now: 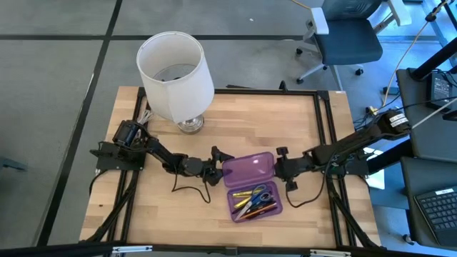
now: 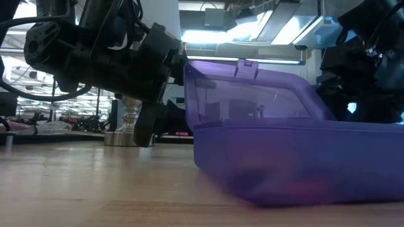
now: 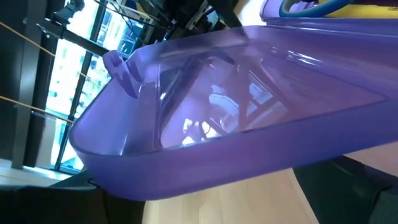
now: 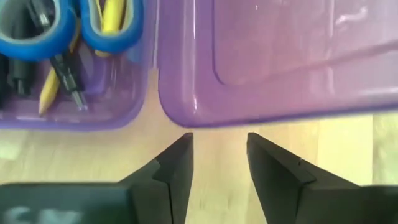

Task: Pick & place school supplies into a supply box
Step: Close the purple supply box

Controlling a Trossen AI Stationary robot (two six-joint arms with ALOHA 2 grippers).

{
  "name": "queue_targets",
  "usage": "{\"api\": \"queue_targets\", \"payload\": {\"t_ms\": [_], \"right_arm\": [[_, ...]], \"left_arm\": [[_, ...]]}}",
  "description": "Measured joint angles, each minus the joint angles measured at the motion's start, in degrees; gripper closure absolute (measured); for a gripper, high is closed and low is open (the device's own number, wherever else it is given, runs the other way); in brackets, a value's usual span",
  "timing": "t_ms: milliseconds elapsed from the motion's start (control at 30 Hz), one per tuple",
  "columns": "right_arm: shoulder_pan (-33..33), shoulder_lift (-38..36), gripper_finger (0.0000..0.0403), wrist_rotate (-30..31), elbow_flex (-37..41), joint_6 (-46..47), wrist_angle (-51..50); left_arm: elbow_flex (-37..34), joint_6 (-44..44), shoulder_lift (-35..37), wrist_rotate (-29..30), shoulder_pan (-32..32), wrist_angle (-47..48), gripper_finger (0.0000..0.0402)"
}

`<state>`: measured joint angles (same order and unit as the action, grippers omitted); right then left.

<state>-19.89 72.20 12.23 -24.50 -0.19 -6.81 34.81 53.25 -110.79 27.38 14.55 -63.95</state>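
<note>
Box point(image 2: 297, 157) nearest, open on counter point(image 1: 164, 207); pens and scissors point(image 1: 261, 194) inside tray. Left gripper point(image 1: 214, 165) and right gripper point(image 4: 217, 155) flank lid, fingers apart, empty. Closing step: lift lid evenly, avoid pushing box sideways.

The left arm reaches low across from its side, its dark two-finger left gripper point(image 1: 216, 165) spread wide, one finger ahead of the other. The right arm stretches in from the opposite side, its dark two-finger right gripper point(image 4: 217, 163) parted, both fingers pointing forward with a bare gap between the jaws
</note>
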Motion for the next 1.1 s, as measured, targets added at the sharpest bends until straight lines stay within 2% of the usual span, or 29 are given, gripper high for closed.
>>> {"api": "queue_targets", "payload": {"t_ms": [200,367,667,1100], "right_arm": [[-1.9,-1.9,0.0249,1.2,-2.8,3.2,-8.2],[-3.4,-9.2,0.0249,-2.0,-2.9,5.6,-12.4],[-5.1,-22.1,0.0249,-1.4,-2.9,7.5,-17.5],[-5.1,-24.2,0.0249,-1.3,-2.8,9.2,-18.0]], "left_arm": [[0.0,0.0,0.0,0.0,0.0,-0.3,0.0051],[0.0,0.3,0.0,0.0,0.5,-1.2,0.0051],[0.4,7.5,0.0,0.0,3.0,-5.3,0.0051],[7.6,17.8,0.0,1.1,7.6,-5.3,0.0051]]}}
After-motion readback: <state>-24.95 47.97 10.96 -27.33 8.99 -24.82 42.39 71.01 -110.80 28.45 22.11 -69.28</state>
